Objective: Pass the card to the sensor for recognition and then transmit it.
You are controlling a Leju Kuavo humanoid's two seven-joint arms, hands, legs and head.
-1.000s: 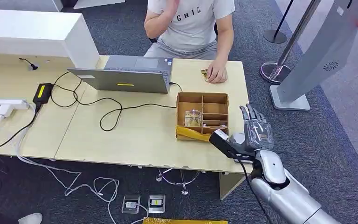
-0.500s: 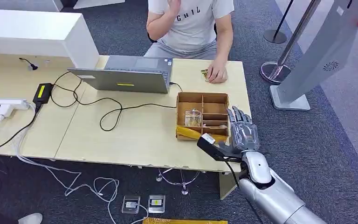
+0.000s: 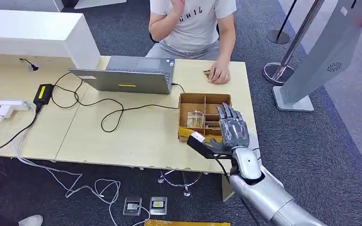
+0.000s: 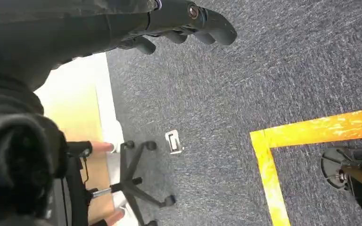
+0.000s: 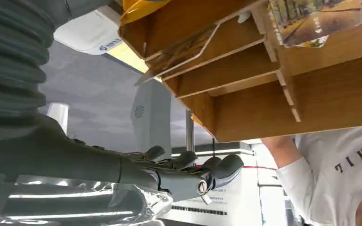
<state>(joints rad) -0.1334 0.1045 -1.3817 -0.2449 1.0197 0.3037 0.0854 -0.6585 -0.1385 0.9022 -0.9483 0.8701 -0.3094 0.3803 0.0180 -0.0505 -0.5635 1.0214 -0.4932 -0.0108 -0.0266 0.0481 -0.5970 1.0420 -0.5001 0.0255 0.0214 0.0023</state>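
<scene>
1. The right hand [image 3: 232,129] hovers with fingers spread and holds nothing, its palm over the right side of the wooden box [image 3: 204,100].
2. The left hand [image 4: 179,21] hangs over grey carpet [image 4: 264,70], its dark fingers open and holding nothing.
3. The wooden box sits on the surface [image 3: 136,136] near its right front corner, split into compartments; cards [image 5: 320,19] lie inside, one printed with a street scene, a clear one tilted on edge in a neighbouring slot.
4. A yellow strip [image 3: 185,134] lies along the front wall of the box.
5. Behind the box a person's hand [image 3: 219,74] rests on the surface over a small object I cannot make out.
6. To the left stand a grey laptop [image 3: 127,75] and a looping black cable [image 3: 108,115].
</scene>
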